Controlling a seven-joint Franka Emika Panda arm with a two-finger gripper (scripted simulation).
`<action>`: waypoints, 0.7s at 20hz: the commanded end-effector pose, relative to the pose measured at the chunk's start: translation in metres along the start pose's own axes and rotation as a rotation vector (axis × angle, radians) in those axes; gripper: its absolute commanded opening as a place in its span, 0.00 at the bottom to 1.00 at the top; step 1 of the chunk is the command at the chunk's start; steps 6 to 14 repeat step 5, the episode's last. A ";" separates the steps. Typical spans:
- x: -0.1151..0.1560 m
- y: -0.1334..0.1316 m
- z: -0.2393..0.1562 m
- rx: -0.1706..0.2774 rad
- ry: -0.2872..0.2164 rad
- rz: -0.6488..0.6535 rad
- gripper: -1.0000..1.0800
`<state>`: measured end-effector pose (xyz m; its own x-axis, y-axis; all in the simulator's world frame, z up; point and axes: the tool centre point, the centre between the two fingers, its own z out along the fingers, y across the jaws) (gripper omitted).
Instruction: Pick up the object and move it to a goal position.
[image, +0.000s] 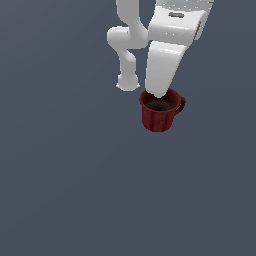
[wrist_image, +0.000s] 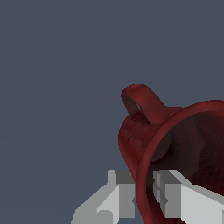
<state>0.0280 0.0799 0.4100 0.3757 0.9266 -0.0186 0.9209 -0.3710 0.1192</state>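
1. Fingers of the gripper fill the nearest part of the wrist view: two pale grey blocks, one on the outside of the mug's wall and one inside the cup, with the red rim passing between them. Both appear to press against that wall, so the gripper is clamped on the rim.
2. Mug comes next in the wrist view: dark red, faintly ribbed on its outer side, dark within. Its loop handle arches off the side away from the fingers.
3. In the exterior view the mug stands upright with its opening upward and its handle toward the exterior view's right. Whether its base touches the ground cannot be told.
4. The white arm comes down from the top of that view and ends at the mug's rim, hiding the gripper itself there.
5. Farthest, a plain slate-blue ground spreads all around the mug.
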 end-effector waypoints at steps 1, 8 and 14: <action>0.001 0.002 -0.008 -0.003 0.001 0.000 0.00; 0.001 0.003 -0.010 -0.003 0.001 0.001 0.00; 0.001 0.003 -0.010 -0.003 0.001 0.001 0.00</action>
